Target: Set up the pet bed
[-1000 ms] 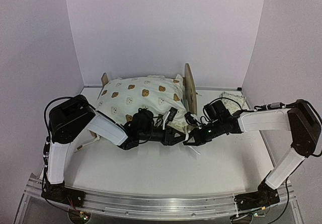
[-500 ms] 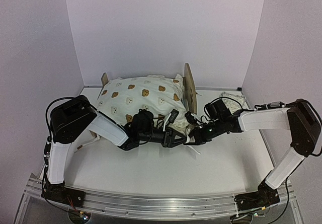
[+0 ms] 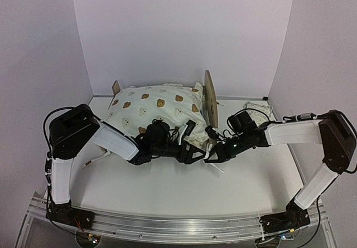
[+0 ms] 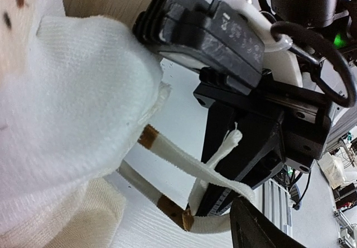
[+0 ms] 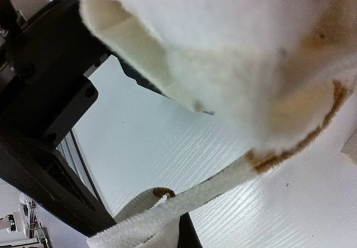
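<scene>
Pet bed (image 3: 210,98): we log it far-middle on table (image 3: 184,198), under bear-print quilt (image 3: 153,106). Right gripper (image 3: 213,152): closed tight on white tie (image 4: 189,167) of the quilt. Left gripper (image 3: 195,153): just beside it, against quilt; we cannot tell its jaws.

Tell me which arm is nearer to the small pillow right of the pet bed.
Right. The right arm stretches across just in front of the pillow, its wrist almost beside it. The left arm lies left of the headboard, along the quilt's front edge.
</scene>
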Robot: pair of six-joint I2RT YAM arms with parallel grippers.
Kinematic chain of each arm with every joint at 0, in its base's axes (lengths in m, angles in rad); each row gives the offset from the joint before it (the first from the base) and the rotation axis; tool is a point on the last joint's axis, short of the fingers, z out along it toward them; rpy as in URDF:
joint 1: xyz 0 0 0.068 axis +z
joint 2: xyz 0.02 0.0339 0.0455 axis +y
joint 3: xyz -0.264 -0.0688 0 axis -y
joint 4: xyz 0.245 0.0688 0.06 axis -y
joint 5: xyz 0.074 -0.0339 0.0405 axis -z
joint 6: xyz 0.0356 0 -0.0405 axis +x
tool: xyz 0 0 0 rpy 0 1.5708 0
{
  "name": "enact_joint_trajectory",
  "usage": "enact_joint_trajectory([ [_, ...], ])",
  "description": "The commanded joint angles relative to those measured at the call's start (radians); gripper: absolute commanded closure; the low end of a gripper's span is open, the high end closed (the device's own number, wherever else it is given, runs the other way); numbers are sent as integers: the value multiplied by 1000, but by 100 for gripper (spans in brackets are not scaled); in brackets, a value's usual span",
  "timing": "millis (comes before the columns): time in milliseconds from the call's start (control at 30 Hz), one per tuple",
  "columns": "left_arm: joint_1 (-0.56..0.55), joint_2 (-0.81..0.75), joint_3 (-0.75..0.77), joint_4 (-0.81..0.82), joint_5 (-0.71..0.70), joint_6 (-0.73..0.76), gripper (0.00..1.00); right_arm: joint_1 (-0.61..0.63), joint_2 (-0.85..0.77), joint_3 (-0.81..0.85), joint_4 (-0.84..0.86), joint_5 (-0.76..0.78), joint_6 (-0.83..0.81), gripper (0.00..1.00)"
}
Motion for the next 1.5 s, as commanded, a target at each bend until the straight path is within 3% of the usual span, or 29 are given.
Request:
enact_joint_trajectory([
  [0,-8,-62,1,10,29,46,34,4,-28,0,-42,-70,-19,100],
  [200,-11,-30,35,27,92,59,55,4,-29,7,-47,-89,-23,100],
  [867,-10,31,109,7,140,72,58,4,-45,9,-49,-136,-59,100],
  [1100,-9,51,120,24,201,46,85,4,-44,14,-48,-139,-70,100],
  [1167,-9,53,121,23,204,36,98,4,-43,17,-47,-139,-72,100],
  [1467,-10,-19,56,-34,98,56,100,4,-50,12,-47,-115,-67,98],
])
